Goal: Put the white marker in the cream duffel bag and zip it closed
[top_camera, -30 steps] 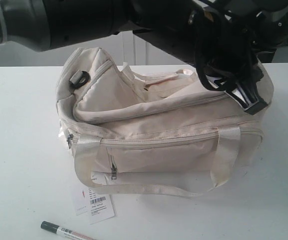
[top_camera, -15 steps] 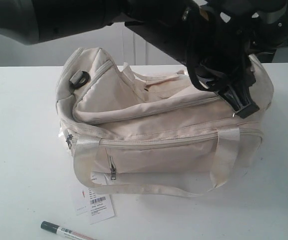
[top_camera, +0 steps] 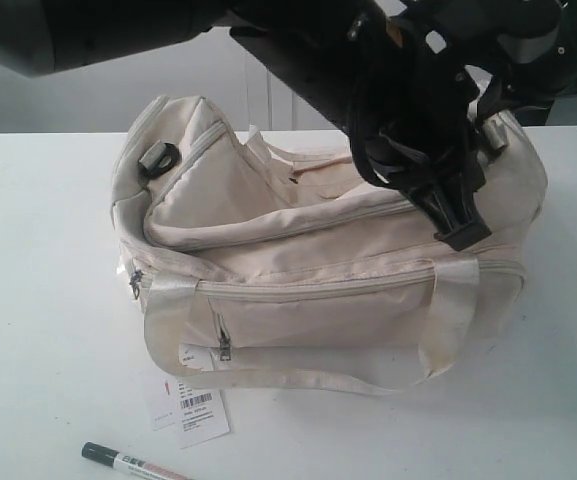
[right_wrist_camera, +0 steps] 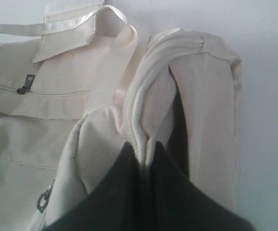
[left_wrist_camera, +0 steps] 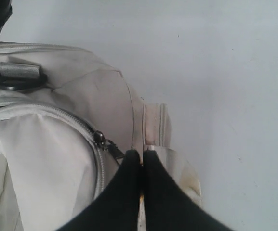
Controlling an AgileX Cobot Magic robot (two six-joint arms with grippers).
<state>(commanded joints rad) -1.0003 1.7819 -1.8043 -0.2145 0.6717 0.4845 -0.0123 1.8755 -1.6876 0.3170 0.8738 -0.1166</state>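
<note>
- Movement first: the right pincer [top_camera: 458, 225] has stayed at the bag's right end, at the same height as 1 second ago.
- Its jaws are clamped on a fold of cream cloth at that end of the bag [right_wrist_camera: 146, 147]. The fold is bunched up between them.
- That end of the bag has barely moved, like the rest of the bag.
- My reading: this is work on the bag's mouth, opening or holding it. The 1st step of the job is not done.
- The marker [top_camera: 118, 460] lies untouched on the surface [top_camera: 48, 300], in front of the bag's left corner and just past the tag [top_camera: 193, 410].
- The left pincer [left_wrist_camera: 139, 155] is closed at the bag's right end, near the zip pull [left_wrist_camera: 100, 139]. Nothing shows between its tips.
- Contents: the top flap sags loosely and no item shows inside the bag. Most of the interior is hidden.
- The front pocket [top_camera: 318, 320] is zipped shut.
</note>
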